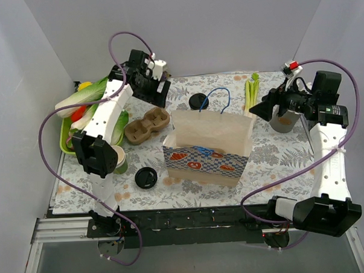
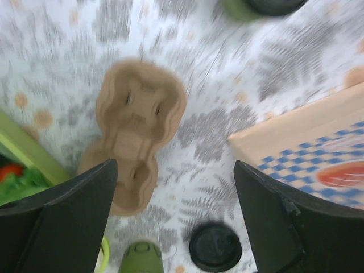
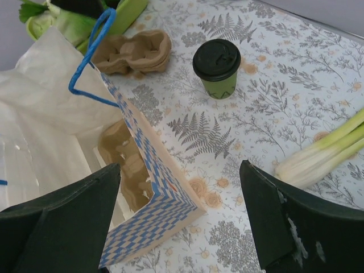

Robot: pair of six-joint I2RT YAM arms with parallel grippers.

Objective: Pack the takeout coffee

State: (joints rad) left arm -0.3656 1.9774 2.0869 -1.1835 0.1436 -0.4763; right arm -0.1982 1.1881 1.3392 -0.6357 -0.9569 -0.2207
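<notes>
**STATUS.** The takeout coffee stood upright with its lid on, on the table at 12 o'clock of the paper bag, just beside the bag's far wall. It was not yet packed. The bag stood open-mouthed, and the right wrist view showed a cup carrier lying on its floor.

**GRIPPERS.**
- Left gripper: jaws spread wide, nothing between them. It hovered over the spare carrier at approx 10 o'clock of the bag. Its view was blurred.
- Right gripper: jaws also wide and empty. It hung at approx 2 o'clock of the bag, w/ the cup ahead at 1 o'clock in its own view.

**STEP IN HAND (judged).** Reach for and grasp the cup; nothing had been picked up yet.

**PROCEDURE (recommended).**
1. Approach level, w/ the cup centred between the jaws.
2. Grip the green wall below the lid rim. Do not grip the lid, as it may pop off.
3. Close gently, since the paper wall probably crushes easily.
4. Lift straight up and keep the cup vertical to avoid a spill.
5. Clear the bag rim and the blue handle, which arched close by.
6. Lower the cup into a well of the cup carrier in the bag, then release.

**CAUTION.** The loose lid at 8 o'clock was not the target.
</notes>
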